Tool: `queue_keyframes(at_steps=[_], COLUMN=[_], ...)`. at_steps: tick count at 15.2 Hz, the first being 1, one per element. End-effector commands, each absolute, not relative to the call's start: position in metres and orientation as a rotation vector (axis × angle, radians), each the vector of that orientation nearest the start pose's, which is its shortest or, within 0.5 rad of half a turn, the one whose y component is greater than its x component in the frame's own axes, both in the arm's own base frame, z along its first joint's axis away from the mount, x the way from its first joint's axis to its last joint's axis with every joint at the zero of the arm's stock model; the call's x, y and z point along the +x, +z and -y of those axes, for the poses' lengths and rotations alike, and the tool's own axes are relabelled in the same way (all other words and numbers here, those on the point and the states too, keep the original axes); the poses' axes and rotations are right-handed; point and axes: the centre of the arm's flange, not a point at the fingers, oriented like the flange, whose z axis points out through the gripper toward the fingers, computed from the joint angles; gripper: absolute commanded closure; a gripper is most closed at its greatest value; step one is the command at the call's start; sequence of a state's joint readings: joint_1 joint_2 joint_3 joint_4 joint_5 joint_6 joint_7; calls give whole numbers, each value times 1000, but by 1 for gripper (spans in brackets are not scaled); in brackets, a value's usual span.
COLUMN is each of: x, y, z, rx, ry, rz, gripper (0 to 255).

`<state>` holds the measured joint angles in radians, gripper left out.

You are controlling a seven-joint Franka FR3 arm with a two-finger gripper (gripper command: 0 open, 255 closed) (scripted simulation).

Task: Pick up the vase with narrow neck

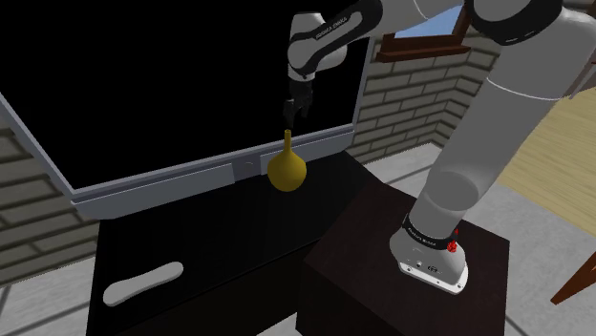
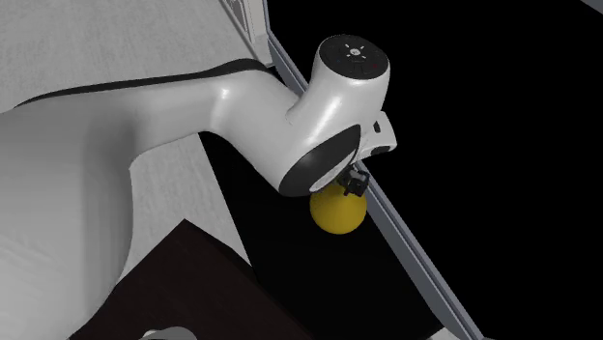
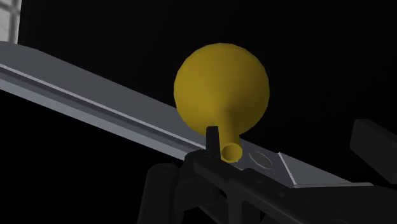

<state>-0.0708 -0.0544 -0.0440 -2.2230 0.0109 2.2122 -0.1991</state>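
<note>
A yellow vase (image 1: 287, 169) with a round body and a thin neck stands on the black cabinet top (image 1: 210, 277), just in front of the screen's grey lower frame. My black gripper (image 1: 294, 108) hangs right above the neck, pointing down, open. In the wrist view the vase (image 3: 222, 89) sits ahead of the gripper (image 3: 292, 145). Its neck mouth lies between the fingers, close against one fingertip (image 3: 212, 137) and far from the other. Nothing is clasped. In the second exterior view the arm's wrist covers the neck, and the vase's body (image 2: 338, 212) shows below it.
A large dark screen with a grey frame (image 1: 191, 178) stands upright right behind the vase. A flat white object (image 1: 143, 283) lies on the cabinet toward the shoulder view's lower left. The arm's dark stand (image 1: 382, 239) adjoins the cabinet. Brick walls and a window (image 1: 425, 33) lie behind.
</note>
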Motion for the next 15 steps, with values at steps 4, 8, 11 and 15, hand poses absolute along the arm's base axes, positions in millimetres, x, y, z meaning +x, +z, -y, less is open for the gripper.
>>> queue_keyframes(at_steps=[4, 8, 11, 15], x=[568, 582, 582, 582], y=[361, 339, 324, 310], z=[79, 83, 83, 83], rx=[-3136, -3137, -3137, -3137], ry=[-78, -80, -80, -80], rz=[120, 119, 119, 119], gripper=[0, 0, 0, 0])
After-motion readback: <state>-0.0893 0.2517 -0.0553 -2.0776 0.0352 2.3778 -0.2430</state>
